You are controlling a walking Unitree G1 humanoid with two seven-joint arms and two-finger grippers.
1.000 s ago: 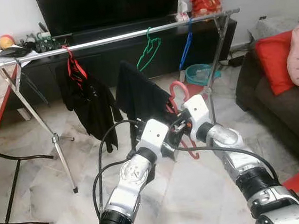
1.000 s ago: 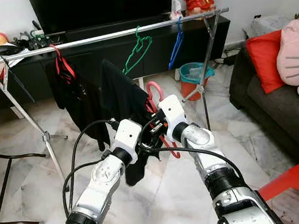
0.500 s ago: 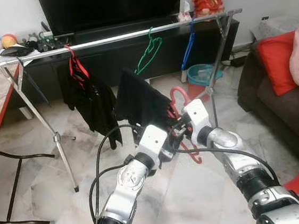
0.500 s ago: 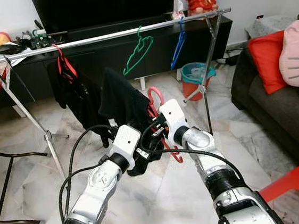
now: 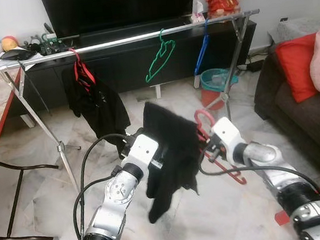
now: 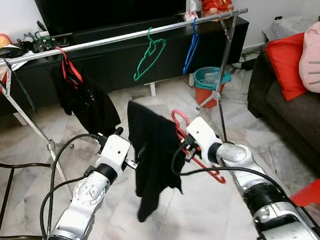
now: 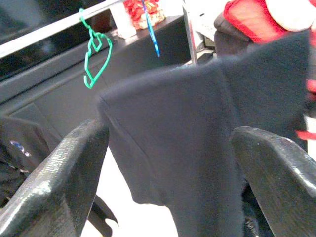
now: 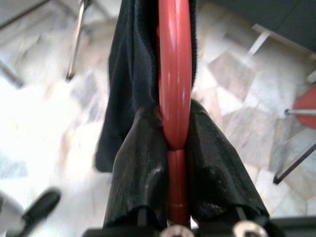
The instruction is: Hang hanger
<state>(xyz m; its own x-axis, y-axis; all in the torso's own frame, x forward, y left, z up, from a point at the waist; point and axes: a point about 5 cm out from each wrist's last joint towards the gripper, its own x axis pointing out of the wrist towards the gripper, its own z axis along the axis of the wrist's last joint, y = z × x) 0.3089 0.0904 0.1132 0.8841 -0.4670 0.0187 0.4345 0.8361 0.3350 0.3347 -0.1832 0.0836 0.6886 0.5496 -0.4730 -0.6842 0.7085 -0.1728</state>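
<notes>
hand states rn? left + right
Left hand: open, fingers either side of the black garment, not gripping it.
Right hand: closed on the red hanger carrying that garment.

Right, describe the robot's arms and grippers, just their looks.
Both arms are silver metal in jointed segments with black rings at the joints and white housings at the wrists. Loose black cables loop along each. The left gripper and right gripper each have two long black, rough-textured fingers.

Four hangers [image 5: 159, 56], two black garments [image 5: 172, 153].
</notes>
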